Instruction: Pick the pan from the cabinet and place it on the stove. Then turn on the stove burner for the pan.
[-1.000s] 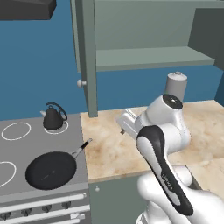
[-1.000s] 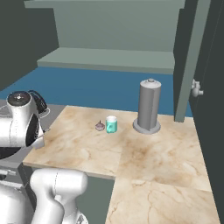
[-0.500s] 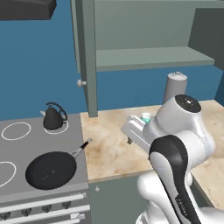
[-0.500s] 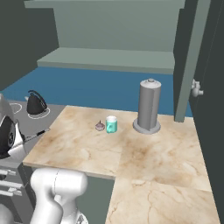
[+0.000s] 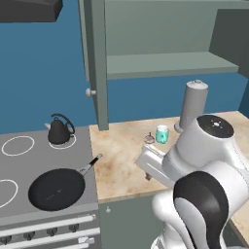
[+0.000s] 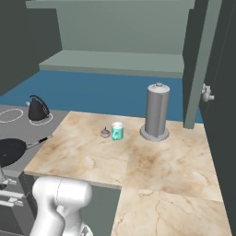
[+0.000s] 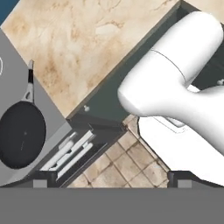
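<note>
The tool [image 7: 112, 178] has its tips spread wide with nothing between them, looking down past the counter [image 7: 83, 48] edge at the tiled floor [image 7: 127, 162]. The pan [image 5: 57, 188] sits on the stove's [image 5: 29, 165] front burner nearest the counter, handle angled toward the counter edge; the dark knobs [image 5: 51, 231] line the stove front below it. Farther back a kettle [image 5: 60, 130] stands on a rear ring. On the counter a small teal cup [image 5: 162, 134] stands beside a tall grey cylinder [image 5: 193, 104]. Above, the cabinet [image 5: 160, 63] is open, its shelf bare
</note>
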Tool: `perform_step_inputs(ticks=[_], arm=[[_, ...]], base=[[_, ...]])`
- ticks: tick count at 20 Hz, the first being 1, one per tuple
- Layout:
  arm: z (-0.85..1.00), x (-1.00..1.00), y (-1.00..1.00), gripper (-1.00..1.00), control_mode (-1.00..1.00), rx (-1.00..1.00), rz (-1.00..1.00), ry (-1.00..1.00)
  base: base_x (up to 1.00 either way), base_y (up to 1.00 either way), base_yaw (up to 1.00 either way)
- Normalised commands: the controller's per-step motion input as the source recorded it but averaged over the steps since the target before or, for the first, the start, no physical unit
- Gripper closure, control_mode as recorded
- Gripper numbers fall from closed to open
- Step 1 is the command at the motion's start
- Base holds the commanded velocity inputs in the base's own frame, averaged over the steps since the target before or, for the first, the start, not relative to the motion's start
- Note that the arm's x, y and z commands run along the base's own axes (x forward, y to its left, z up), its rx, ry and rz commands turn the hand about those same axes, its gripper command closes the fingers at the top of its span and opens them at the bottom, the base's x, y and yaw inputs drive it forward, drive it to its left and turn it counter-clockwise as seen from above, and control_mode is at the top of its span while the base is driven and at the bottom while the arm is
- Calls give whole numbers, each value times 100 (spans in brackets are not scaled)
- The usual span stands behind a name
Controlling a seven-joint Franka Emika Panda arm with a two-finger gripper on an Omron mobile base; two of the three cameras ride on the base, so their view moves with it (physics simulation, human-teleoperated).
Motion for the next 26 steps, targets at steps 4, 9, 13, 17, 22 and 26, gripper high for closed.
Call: perform_step_inputs(ticks=[4,9,13,17,22,26], arm=[[-44,-53,30,-100,-100,-14,0,-10],[-48,-46,40,-100,-100,-19,0,-11],[-35,-20,31,-100,-100,-16,0,-9],[-28,0,25,-100,-100,-10,0,-3],[-40,5,21,-100,-100,-4,2,-13],[-37,15,27,-100,-100,-3,9,-18]], base=[[0,0,0],[0,0,0],[0,0,0],[0,0,0],[0,0,0],[0,0,0]])
